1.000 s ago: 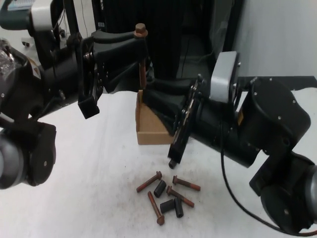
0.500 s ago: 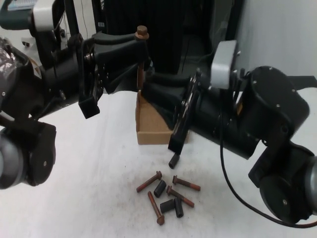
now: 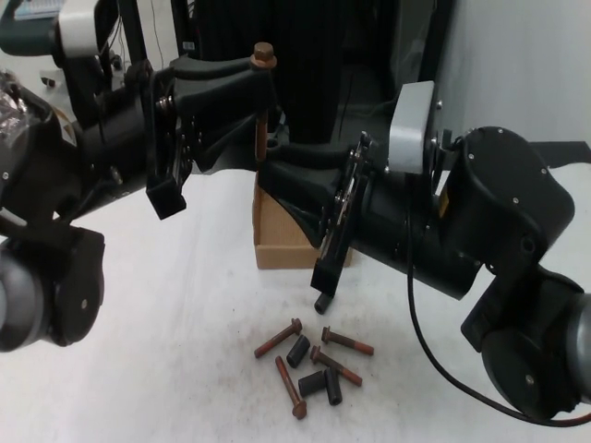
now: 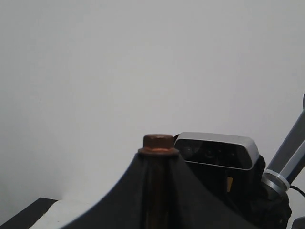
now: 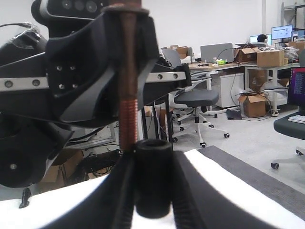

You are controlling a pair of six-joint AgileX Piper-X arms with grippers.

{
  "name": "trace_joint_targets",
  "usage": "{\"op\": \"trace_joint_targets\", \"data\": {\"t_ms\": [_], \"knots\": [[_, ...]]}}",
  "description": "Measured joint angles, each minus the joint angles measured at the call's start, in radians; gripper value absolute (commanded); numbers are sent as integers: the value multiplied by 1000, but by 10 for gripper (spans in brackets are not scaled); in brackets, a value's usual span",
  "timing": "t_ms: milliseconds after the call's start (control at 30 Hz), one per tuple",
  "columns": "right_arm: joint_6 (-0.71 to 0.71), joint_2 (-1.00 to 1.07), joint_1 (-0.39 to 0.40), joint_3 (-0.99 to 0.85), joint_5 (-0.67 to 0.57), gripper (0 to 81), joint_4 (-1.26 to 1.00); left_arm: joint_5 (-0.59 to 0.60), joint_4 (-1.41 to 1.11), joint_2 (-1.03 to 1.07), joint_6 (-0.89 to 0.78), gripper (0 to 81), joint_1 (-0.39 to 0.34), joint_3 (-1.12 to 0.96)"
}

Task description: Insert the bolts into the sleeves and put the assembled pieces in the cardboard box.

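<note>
**High view:** my left gripper (image 3: pixel 265 81) is clamped on a bolt (image 3: pixel 263 57), upright and head up, near the box (image 3: pixel 277 251). The right gripper (image 3: pixel 275 159) sits just beneath it.

**Left wrist view:** the gripper closes just under the bolt head.

**Right wrist view:** the right gripper pinches a sleeve (image 5: pixel 152 176) with its bore vertical. The bolt's threaded tip hangs just beside the sleeve's mouth, not yet entered. I judge a small sideways correction must precede lowering.

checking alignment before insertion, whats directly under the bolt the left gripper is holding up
The black sleeve, clamped in the right gripper, sits under the threaded end of the bolt. The tip shows just beside the sleeve's mouth, so it has not entered the bore.
</note>
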Motion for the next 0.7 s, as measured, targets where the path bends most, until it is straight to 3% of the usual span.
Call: {"op": "trace_joint_targets", "data": {"t_ms": [700], "knots": [[0, 0, 9, -7, -2, 3, 56, -2, 3, 0, 0, 4, 0, 0]]}}
